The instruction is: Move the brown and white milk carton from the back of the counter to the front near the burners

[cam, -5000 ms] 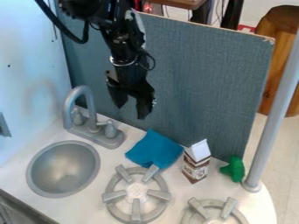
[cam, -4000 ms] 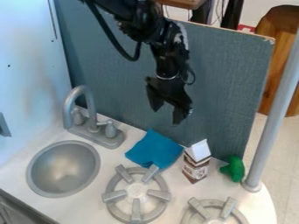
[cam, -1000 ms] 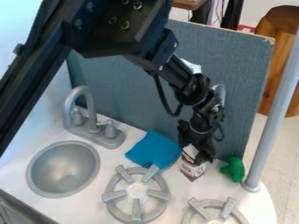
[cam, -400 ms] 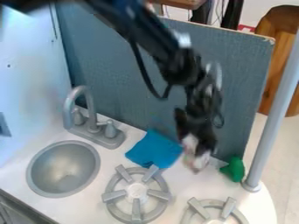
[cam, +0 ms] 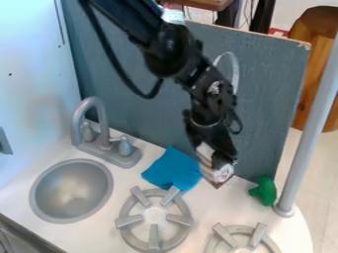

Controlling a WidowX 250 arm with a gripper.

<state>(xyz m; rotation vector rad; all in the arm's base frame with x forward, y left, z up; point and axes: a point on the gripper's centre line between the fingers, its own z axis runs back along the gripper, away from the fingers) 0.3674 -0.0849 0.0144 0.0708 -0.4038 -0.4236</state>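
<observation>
The black gripper (cam: pixel 212 157) has its jaws clamped on a small gable-topped carton (cam: pixel 223 173), its flat sides smooth and printed white and brown. The carton stands nearly upright between them, its long axis leaning slightly, with the pale folded top toward the wrist and the base angled down; whether the base touches the counter (cam: pixel 204 215) I cannot tell. Just beside the jaws, on the view's left, lies a soft, rumpled blue cloth (cam: pixel 173 169); to their right sits a lumpy green toy (cam: pixel 265 191). Below them in view are two grey, spoked ring burners (cam: pixel 155 215). Farther left are a round metallic-grey sink bowl (cam: pixel 71 190) and a hooked faucet (cam: pixel 102 121). The counter is smooth and white. Behind the jaws rises a woven-looking blue-grey panel (cam: pixel 271 84); beyond the smooth pole (cam: pixel 309 131), a wooden stool (cam: pixel 322 59) stands on pale floor (cam: pixel 320 183).
</observation>
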